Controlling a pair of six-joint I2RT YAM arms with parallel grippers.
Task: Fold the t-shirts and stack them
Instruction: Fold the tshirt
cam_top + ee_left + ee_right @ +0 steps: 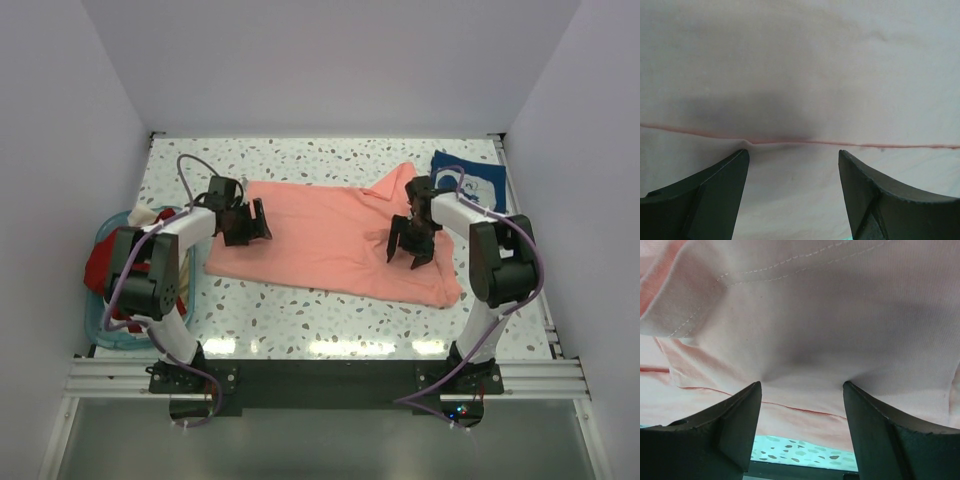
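The salmon-pink t-shirt [320, 250] lies spread across the middle of the table [300, 160], mostly flat. One sleeve points toward the far right and a lower corner reaches the near right. Both arms cover parts of it.

The left claw [252, 222] sits over the shirt's left edge and the right claw [410, 248] over its right part, below the sleeve. In the left wrist view the fingers [715, 195] stand wide apart. Nothing is clamped between them, and a thin cloth edge runs across just past their tips, with a small pucker at the left tip. In the right wrist view the fingers [875, 430] are also apart, their tips against cloth that dimples between them. A double row of hem stitching shows above, and a strip of speckled table below. Both wrist views are washed pale and show little else.

The navy blue t-shirt [478, 180] lies at the far right, just beside the pink sleeve. Its near edge is hidden by the right arm, and its white print is too small to read.

The teal basket [100, 325] stands at the left edge, half covered by the left arm. It holds a dark red shirt [97, 268] and a cream shirt [150, 216].
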